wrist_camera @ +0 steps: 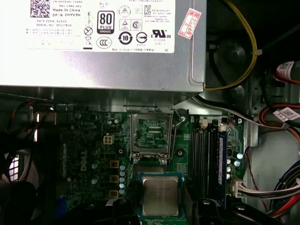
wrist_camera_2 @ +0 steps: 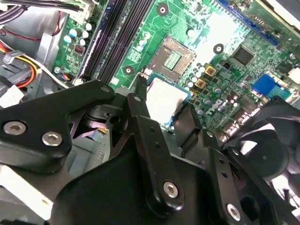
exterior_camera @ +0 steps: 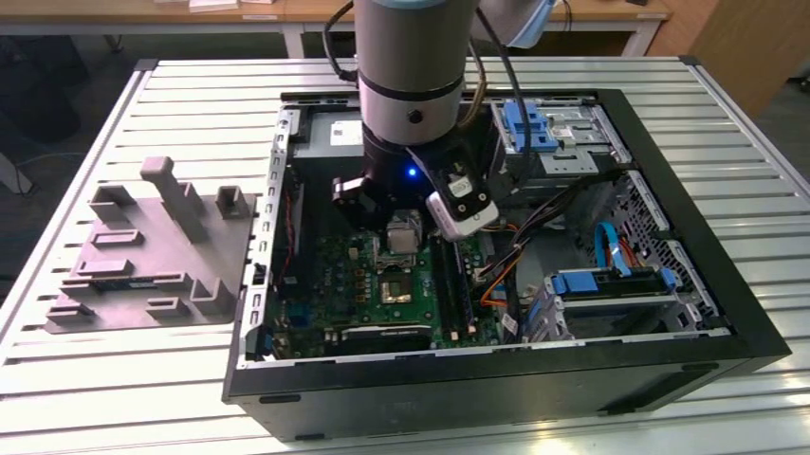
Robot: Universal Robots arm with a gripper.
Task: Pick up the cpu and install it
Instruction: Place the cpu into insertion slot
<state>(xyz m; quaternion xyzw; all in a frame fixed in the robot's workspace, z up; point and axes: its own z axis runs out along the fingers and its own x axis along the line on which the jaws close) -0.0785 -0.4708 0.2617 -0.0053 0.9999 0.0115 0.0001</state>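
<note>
Your gripper [wrist_camera_2: 165, 107] has its fingers [wrist_camera_2: 138, 101] clamped on opposite edges of the cpu [wrist_camera: 160, 196], holding it flat over the green circuit board [wrist_camera: 89, 159], just beside the open socket [wrist_camera: 150, 133]. The black computer case [exterior_camera: 506, 389] lies open on a pale slatted metal table [exterior_camera: 127, 398]. The grey moulded holder [exterior_camera: 152, 256] sits at the exterior view's left, with wooden desks [exterior_camera: 303, 11] behind

A printed label [wrist_camera: 101, 23] covers the power supply [wrist_camera: 117, 70].

The cpu [wrist_camera: 160, 196] is silvery-grey, the circuit board [wrist_camera_2: 187, 18] green.
</note>
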